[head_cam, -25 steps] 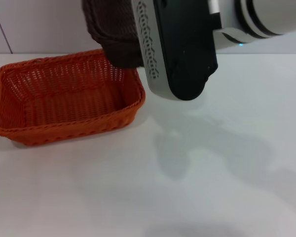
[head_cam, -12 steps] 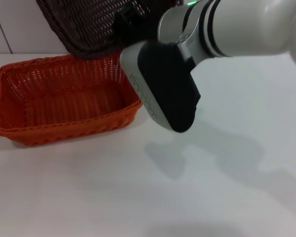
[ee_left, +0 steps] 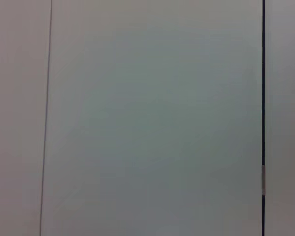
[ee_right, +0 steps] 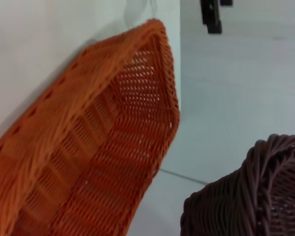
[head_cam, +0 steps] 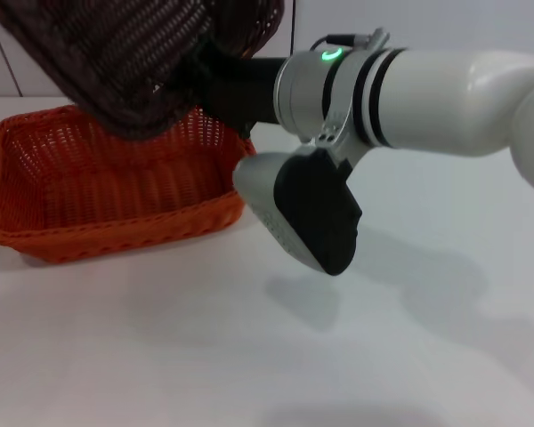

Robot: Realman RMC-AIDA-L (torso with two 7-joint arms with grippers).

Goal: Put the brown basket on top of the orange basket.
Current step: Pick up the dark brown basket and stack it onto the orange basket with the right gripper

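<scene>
1 brown basket [head_cam: 133, 62], 1 orange basket [head_cam: 116, 191], 1 arm [head_cam: 427, 102].

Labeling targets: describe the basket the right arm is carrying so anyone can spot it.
On the white table sits the orange basket. Held tilted in the air above it at the right gripper is the brown basket, same weave, nearly black.
</scene>
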